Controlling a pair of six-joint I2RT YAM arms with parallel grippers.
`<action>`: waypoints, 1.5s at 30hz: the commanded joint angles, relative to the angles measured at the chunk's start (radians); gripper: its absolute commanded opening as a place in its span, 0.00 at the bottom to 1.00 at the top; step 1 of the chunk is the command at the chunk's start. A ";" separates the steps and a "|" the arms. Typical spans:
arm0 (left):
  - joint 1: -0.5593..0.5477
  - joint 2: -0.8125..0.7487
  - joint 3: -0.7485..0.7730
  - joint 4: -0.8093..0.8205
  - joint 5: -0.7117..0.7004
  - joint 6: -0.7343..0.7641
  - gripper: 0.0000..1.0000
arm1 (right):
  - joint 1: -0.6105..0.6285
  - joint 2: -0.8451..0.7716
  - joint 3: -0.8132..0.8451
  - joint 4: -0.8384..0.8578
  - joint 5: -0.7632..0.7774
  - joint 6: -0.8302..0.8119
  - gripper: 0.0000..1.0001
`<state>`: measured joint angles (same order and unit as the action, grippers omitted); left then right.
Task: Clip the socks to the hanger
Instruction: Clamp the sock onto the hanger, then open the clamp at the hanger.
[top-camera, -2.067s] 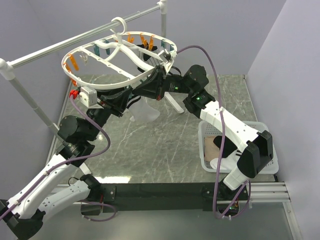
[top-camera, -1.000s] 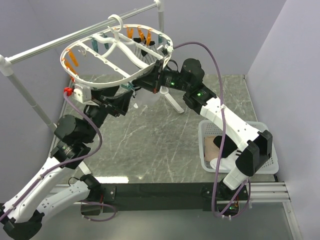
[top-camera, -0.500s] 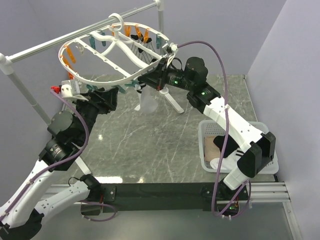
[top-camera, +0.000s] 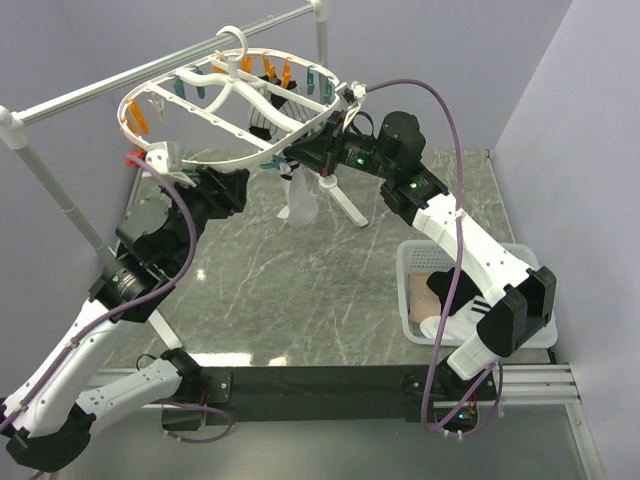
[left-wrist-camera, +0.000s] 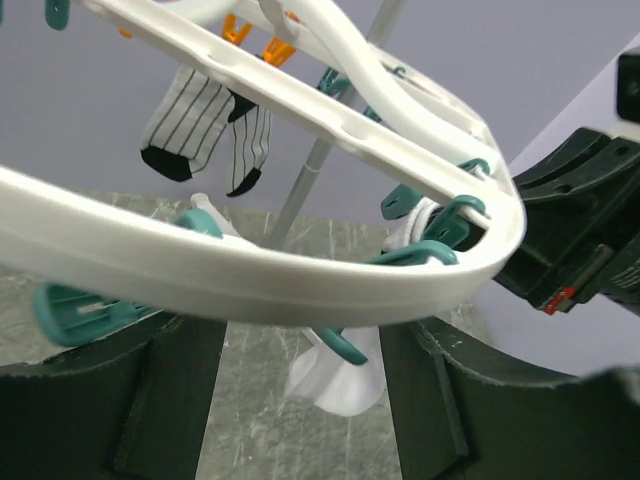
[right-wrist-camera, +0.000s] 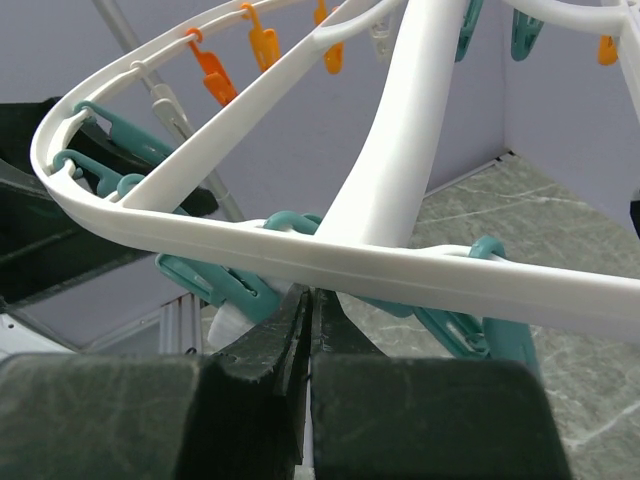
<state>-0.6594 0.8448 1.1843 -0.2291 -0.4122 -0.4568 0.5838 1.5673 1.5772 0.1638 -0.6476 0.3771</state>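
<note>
- Hanger (left-wrist-camera: 250, 280), white oval frame, hangs by its hook on the silver rail (top-camera: 100, 93) over the 11 o'clock part of the worktop (top-camera: 300, 300)
- Orange clips (right-wrist-camera: 215, 85) sit along the far rim; teal ones sit along the near rim
- Striped sock (left-wrist-camera: 205, 115) is clipped inside the frame and hangs down, at about 4 o'clock from the frame's centre in the top view
- White sock (top-camera: 300, 205) hangs from a teal clip (left-wrist-camera: 345, 345) under the near rim, at about 5 o'clock
- Left gripper (top-camera: 238, 186) is just below the near rim at 6 o'clock, close beside the white sock
- Its fingers (left-wrist-camera: 110, 400) stand apart, and the wrist view shows the rim crossing just above them; nothing is held between them
- Right gripper (right-wrist-camera: 308, 310) is at the rim near 4 o'clock, with pad pressed against pad, fully closed
- Its tips sit right under the rim beside a teal clip; cannot tell whether they nip anything
- Basket (top-camera: 404, 300), lattice-sided, stands at 4 o'clock on the worktop, well apart from the hanger
- In the basket lie a black sock (top-camera: 440, 285), a pinkish sock (top-camera: 418, 292) and a white one with dark bands, the black and white ones partly hidden by the right arm
</note>
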 joint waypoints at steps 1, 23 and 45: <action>0.015 0.022 0.032 0.057 0.073 0.024 0.65 | -0.018 -0.041 -0.003 0.048 -0.001 0.003 0.00; 0.050 -0.053 -0.023 0.177 0.093 0.046 0.43 | -0.018 -0.046 -0.022 0.074 -0.020 0.026 0.00; 0.050 0.000 -0.014 0.197 0.174 -0.049 0.27 | 0.013 -0.346 -0.299 0.224 -0.089 -0.127 0.55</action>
<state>-0.6155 0.8345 1.1648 -0.0864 -0.2611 -0.4576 0.5789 1.2644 1.3186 0.2649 -0.7269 0.2943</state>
